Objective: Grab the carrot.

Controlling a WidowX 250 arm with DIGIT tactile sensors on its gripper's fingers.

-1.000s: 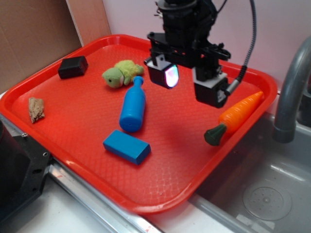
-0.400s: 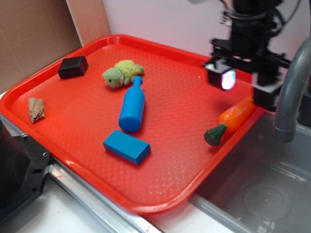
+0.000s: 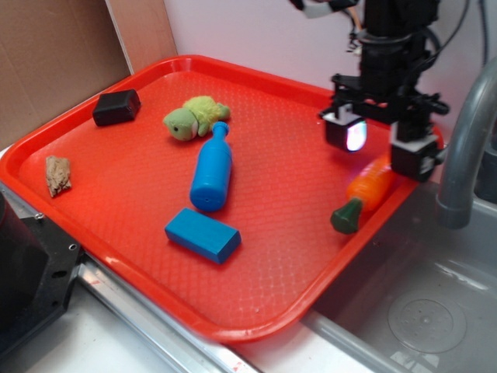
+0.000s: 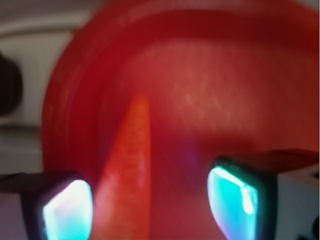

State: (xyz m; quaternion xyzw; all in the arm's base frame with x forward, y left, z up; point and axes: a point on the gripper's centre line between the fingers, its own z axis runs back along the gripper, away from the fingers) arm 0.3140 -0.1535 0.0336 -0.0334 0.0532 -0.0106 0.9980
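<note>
1. Claw (image 3: 382,144) hangs wide open, empty, over the carrot (image 3: 366,189), which lies against the red tray's (image 3: 116,194) rim beside the sink
2. Glossy, rigid and light, the carrot likely slips; its thick ridged middle looks the safest hold

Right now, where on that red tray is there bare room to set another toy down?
The near corner of the tray below the blue block is bare, as is the stretch between the blue bottle and carrot. It's crowded where the gripper hovers over the carrot.
</note>
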